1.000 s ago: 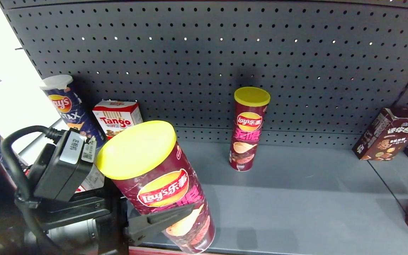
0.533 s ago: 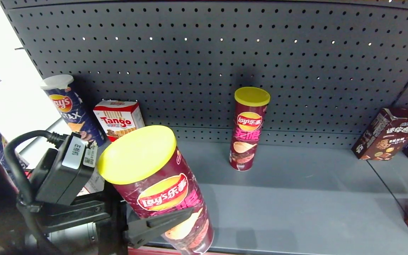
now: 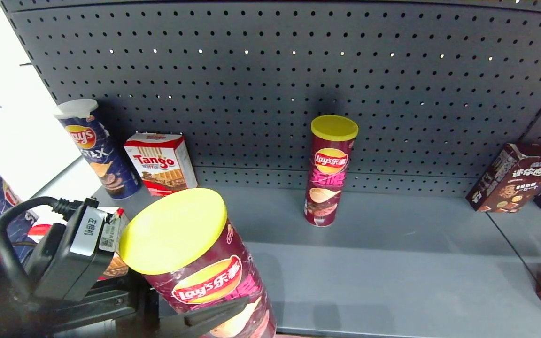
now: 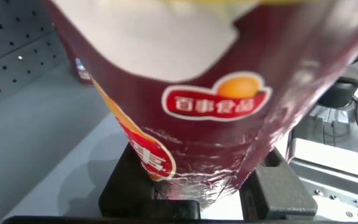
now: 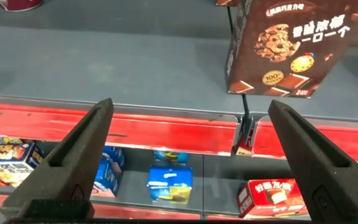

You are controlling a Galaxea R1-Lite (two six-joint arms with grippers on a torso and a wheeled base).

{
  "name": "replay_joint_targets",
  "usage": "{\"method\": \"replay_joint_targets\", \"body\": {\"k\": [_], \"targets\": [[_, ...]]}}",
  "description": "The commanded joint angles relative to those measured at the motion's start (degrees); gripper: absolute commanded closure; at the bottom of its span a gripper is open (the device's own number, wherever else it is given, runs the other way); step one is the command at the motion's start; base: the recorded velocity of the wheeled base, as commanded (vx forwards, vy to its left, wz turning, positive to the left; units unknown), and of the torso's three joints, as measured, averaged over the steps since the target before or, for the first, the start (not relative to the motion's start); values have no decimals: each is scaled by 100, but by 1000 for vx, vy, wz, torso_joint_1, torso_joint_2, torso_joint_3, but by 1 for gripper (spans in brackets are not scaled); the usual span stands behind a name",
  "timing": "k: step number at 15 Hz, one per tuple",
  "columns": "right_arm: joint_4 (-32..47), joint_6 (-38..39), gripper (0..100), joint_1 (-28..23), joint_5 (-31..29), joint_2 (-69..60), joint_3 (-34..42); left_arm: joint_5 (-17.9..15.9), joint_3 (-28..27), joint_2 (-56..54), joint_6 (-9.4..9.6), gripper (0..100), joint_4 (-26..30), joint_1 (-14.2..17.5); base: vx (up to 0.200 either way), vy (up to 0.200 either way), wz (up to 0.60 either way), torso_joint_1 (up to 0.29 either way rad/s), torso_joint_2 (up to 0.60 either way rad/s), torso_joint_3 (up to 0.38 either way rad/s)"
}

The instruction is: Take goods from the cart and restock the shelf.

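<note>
**A:** Left gripper [image 3: 207, 315] is clamped round the maroon can [image 3: 195, 267], tilted over the front edge of the shelf [image 3: 392, 272].

**B:** Right gripper [image 5: 191, 162] gapes empty. I'd square that can upright, then set it down beside its standing twin [image 3: 329, 171] before letting go.

Maroon chip can [image 3: 204, 281], yellow lid [image 3: 174, 230]; dark grey perforated backboard [image 3: 270, 70]; red shelf edge [image 5: 166, 127]

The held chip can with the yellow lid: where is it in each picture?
Head view: held can lower left.
Left wrist view: the can close up, centre.
Right wrist view: not in it; a brown box stands there.
Shared landmark: the grey shelf board.
</note>
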Motion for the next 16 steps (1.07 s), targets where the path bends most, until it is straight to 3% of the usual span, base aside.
{"method": "replay_joint_targets", "body": {"k": [1,2,4,5,7,9,12,14,16], "targets": [[-9,-63,0,0,22,-9,-13,23,-39,-77,1,100,2,23,0,0,0,0,0,0],[-1,-133,0,18,74,43,-57,32,-65,-121,-17,100,11,50,0,0,0,0,0,0],[52,-168,0,0,962,1283,-1507,14,-30,-148,-43,100,20,67,0,0,0,0,0,0],[52,-168,0,0,962,1283,-1507,14,-30,-148,-43,100,20,67,0,0,0,0,0,0],[-36,-520,0,53,1771,2161,-2298,-21,-83,72,-52,100,-33,111,0,0,0,0,0,0],[-71,-528,0,114,1955,2909,-2597,-30,-109,134,-43,100,-33,111,0,0,0,0,0,0],[-264,-810,0,826,2175,3700,-2737,-47,-144,151,-61,100,-33,111,0,0,0,0,0,0],[-1073,-845,0,1547,2324,4315,-2676,-118,-100,142,-61,100,-33,120,0,0,0,0,0,0],[-1214,-871,0,2136,2298,4701,-2834,-241,-118,134,-61,100,-33,120,0,0,0,0,0,0]]}}
